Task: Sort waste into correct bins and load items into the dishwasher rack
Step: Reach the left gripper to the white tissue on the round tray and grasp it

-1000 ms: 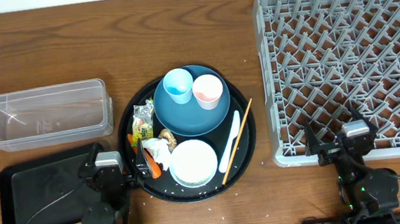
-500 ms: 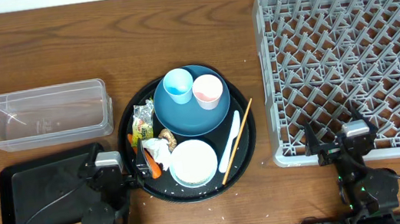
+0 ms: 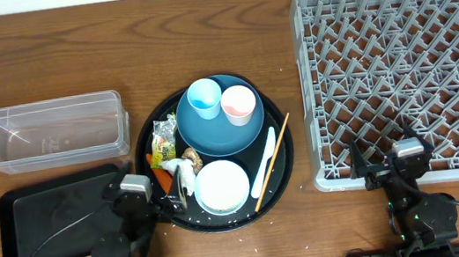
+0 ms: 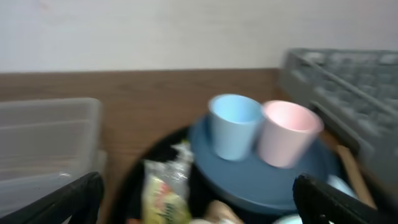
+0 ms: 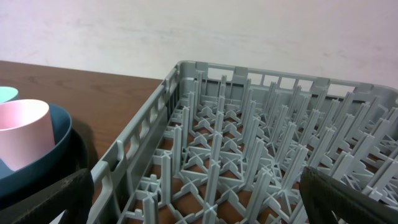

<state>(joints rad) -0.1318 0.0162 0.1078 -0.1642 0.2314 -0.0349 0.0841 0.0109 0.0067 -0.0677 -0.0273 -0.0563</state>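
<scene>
Your left gripper (image 4: 196, 186), fingers spread wide, low at the round black tray (image 3: 282, 175) rim, facing the yellow-green wrapper (image 4: 165, 193), light blue cup (image 4: 233, 124) and pink cup (image 4: 287, 132) on the dark blue plate (image 4: 249, 177), your right gripper (image 5: 196, 183) likewise spread, at the rack (image 5: 249, 155) near edge.

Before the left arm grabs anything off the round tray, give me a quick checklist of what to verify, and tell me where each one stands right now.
1. Left gripper open: ok, fingers spread wide.
2. Right gripper open and empty: ok.
3. Clear tub empty for waste: ok.
4. Dishwasher rack free of items: ok.
5. Yellow-green wrapper uncovered: ok, it lies beside the plate.
6. Dark blue plate free to lift: not ok, the light blue cup and pink cup stand on it.
</scene>
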